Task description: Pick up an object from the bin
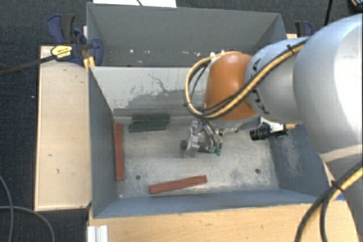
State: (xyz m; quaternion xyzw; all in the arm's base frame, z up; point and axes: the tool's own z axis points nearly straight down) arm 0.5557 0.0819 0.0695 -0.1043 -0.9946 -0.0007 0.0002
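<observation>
— What lies nearest us in the bin (244, 170)?

— A red-brown bar (177, 184), flat on the floor along the near wall and a little slanted; a second red-brown bar (119, 151) runs along the left wall, touching it or nearly so.

— And the tool (199, 147)?

— It points down over the bare middle of the floor, under the orange cover (227, 85); the near bar is the closest thing to it, yet apart from it; we cannot tell whether the tool is clenched or released, nor whether it grasps anything; a small green speck (216, 150) sits at its tip, and we cannot say if that is a thing or part of the robot.

— Farther back?

— A dark green bar (148, 122) lies flat at the foot of the far wall, towards the left corner.

— Why does that matter?

— All three bars hug the walls; we judge a grasp there cramped, since a wall leaves little room on one side.
</observation>
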